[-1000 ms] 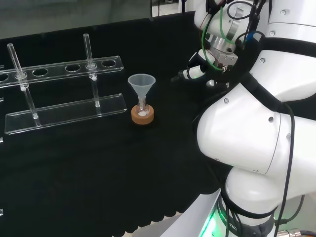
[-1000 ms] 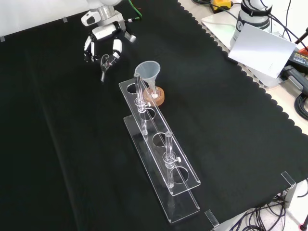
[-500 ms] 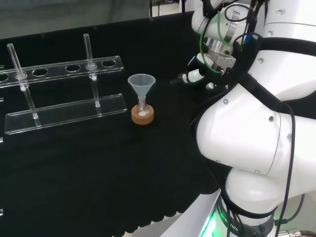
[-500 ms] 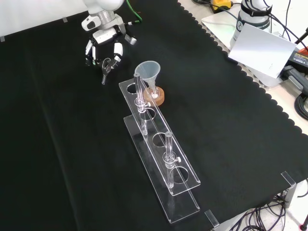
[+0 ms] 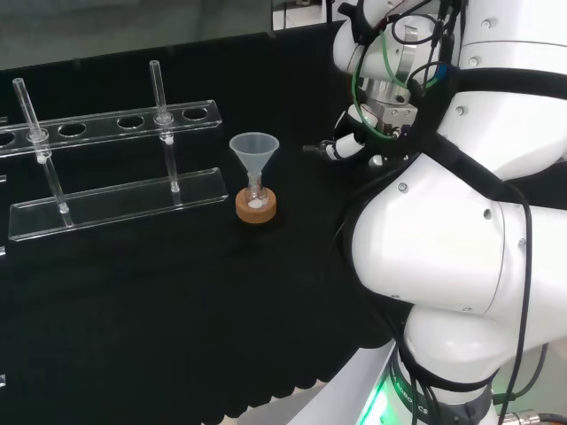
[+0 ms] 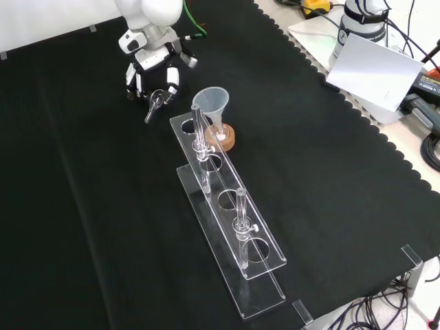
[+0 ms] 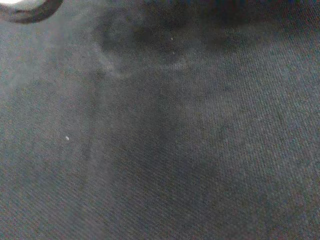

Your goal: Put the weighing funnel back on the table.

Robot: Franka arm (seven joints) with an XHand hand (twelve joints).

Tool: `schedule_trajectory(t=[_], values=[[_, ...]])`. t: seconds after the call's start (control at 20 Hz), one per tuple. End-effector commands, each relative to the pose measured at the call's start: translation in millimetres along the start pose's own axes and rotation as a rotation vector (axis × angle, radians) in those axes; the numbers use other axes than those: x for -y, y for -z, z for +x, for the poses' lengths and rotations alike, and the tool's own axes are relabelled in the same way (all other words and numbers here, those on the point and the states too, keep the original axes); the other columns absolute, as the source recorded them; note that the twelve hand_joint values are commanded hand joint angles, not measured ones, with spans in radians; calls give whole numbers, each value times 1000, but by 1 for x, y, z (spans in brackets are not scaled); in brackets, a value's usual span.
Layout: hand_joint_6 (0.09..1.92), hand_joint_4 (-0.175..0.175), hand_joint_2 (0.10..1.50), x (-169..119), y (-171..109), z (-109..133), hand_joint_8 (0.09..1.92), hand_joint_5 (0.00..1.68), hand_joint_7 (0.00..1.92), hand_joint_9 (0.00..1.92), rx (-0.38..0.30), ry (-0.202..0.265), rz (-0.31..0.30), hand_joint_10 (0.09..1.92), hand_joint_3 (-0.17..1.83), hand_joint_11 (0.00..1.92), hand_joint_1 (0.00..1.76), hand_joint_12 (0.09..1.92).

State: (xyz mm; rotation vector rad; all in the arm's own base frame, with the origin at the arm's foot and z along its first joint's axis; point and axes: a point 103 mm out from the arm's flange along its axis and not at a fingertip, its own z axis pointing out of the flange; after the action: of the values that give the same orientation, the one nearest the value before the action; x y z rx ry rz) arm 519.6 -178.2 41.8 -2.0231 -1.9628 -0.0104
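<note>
In the front view my hand (image 6: 152, 69) hangs at the upper left, just behind the rack's far end. Its fingers are curled round the weighing funnel (image 6: 152, 106), a small clear piece whose stem slants down toward the black cloth. I cannot tell whether the stem tip touches the cloth. In the head view the hand (image 5: 353, 144) sits against the white arm links, to the right of the big funnel (image 5: 254, 149). The wrist view looks closely at the cloth, with a faint clear shape (image 7: 117, 60) over it.
The big funnel (image 6: 211, 100) stands in a small flask on a cork ring (image 6: 225, 139), right of the hand in the front view. A clear test-tube rack (image 6: 230, 213) with two tubes runs toward the front. Papers and cables lie past the cloth's right edge (image 6: 357, 117).
The hand has come lower and a little nearer the rack and funnel, still holding the weighing funnel; in the head view it has shifted left. The other ware has not moved.
</note>
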Motion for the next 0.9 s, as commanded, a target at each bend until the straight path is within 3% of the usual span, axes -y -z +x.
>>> schedule_trajectory(t=[0.05,0.45,0.75,0.9], values=[[721,175,637,3,-7,-1,608,1260,615,951,62,-4,23,412,707,657,1117,1202],[714,175,649,3,-5,4,610,1257,613,954,126,4,30,410,684,660,1115,1199],[731,175,912,2,-1,9,644,1161,570,923,144,28,60,415,233,642,1073,1210],[615,64,900,3,1,10,644,946,514,848,139,43,87,438,118,569,957,1241]])
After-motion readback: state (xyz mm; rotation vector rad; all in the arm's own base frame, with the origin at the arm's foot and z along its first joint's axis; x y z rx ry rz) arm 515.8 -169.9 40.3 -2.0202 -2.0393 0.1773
